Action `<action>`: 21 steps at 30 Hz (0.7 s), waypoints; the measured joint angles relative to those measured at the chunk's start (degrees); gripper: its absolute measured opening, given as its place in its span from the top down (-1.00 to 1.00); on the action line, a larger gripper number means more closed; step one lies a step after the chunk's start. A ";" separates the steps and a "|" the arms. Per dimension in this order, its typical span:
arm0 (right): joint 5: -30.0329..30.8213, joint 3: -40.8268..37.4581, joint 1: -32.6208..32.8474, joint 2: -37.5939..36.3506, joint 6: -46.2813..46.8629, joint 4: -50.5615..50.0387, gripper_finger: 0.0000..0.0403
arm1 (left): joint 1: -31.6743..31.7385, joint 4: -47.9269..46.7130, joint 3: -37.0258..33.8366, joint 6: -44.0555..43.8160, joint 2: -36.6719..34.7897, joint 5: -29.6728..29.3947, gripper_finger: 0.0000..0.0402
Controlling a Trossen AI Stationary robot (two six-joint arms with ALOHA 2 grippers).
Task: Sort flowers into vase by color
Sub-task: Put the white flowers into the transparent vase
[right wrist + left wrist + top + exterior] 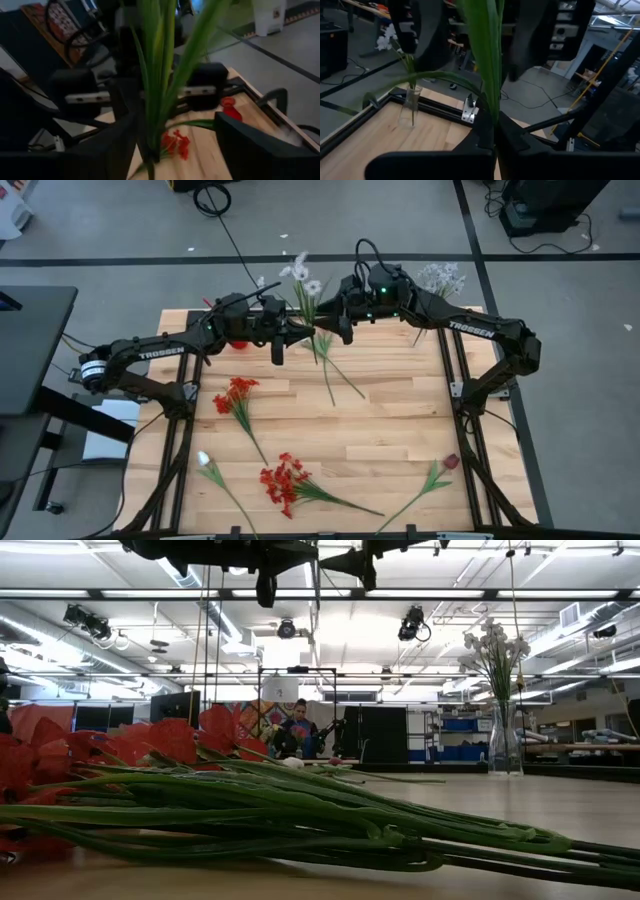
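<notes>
white flower stem (318, 340) is held up over the far middle of the worktop (400, 420), blooms toward the far edge, long green leaves trailing down. left end effector (300, 338) is clenched on the stem; its wrist view shows the fingers (512, 140) pinched tight on the green stalk. right end effector (325, 332) sits just beside it on the same stem but released, fingers (260, 145) spread wide with the stalk loose between them. reads as a handover, right to left, with the left arm now carrying. likely target is the clear glass vase (411, 106) at the far right corner, already holding a white sprig (387, 40). next move, my guess: right arm backs off clear of the leaves, left arm swings over, points the stem end down and drops it into the narrow mouth. risk is floppy leaves snagging the rim. left on the worktop: two red clusters (238, 395) (283, 480), a white tulip bud (205, 461) near left, a maroon tulip bud (451, 462) near right, all lying flat and well apart. stems are thin, plastic-looking, bendy; red petals look like fabric; worktop is pale wood planks in a black frame.
</notes>
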 joint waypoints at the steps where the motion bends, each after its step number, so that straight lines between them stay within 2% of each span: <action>1: 0.07 0.00 0.12 0.02 0.45 0.50 -0.38 | -0.13 -0.14 0.00 0.03 0.00 0.37 0.99; 5: 0.37 0.00 0.60 0.02 0.60 1.65 -0.40 | -0.71 -1.39 0.00 1.10 0.00 0.75 0.99; 9: 0.11 -0.02 1.06 0.04 0.60 1.57 -0.23 | -0.76 -1.63 0.05 1.29 0.36 2.47 0.99; 13: 0.02 -0.04 1.70 0.06 0.30 0.79 0.08 | -0.99 -2.15 0.07 1.24 1.50 3.65 0.99; 20: -0.02 -0.04 1.73 0.09 -0.36 -2.08 0.87 | -1.61 -3.80 0.07 1.24 1.80 3.77 0.99; 21: 0.09 -0.04 1.73 0.09 -0.80 -2.35 0.92 | -1.59 -4.14 0.07 1.22 1.84 3.79 0.99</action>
